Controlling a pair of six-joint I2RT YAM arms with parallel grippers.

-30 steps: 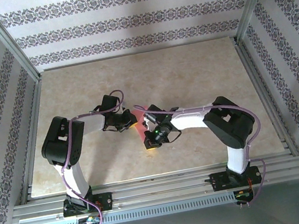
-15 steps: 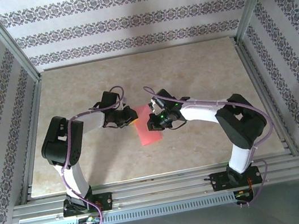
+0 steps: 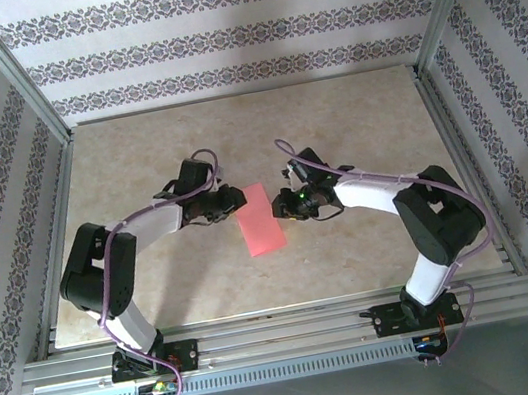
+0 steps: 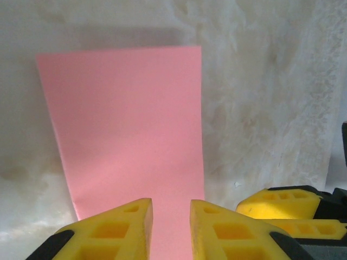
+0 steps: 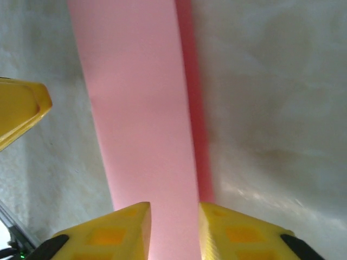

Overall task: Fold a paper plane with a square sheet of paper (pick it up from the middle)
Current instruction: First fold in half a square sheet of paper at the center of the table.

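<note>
Centrally, pink paper (image 3: 259,220) flat on marbled tabletop (image 3: 331,115), wallpapered walls (image 3: 216,33); left claw (image 4: 171,208), right claw (image 5: 173,211) slightly spread.

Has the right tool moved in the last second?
Yes. The right tool has moved back from the table's near edge and rightward, uncovering more of the paper.

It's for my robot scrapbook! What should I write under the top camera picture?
The left hand and right hand flank a pink paper lying on the beige table.
</note>
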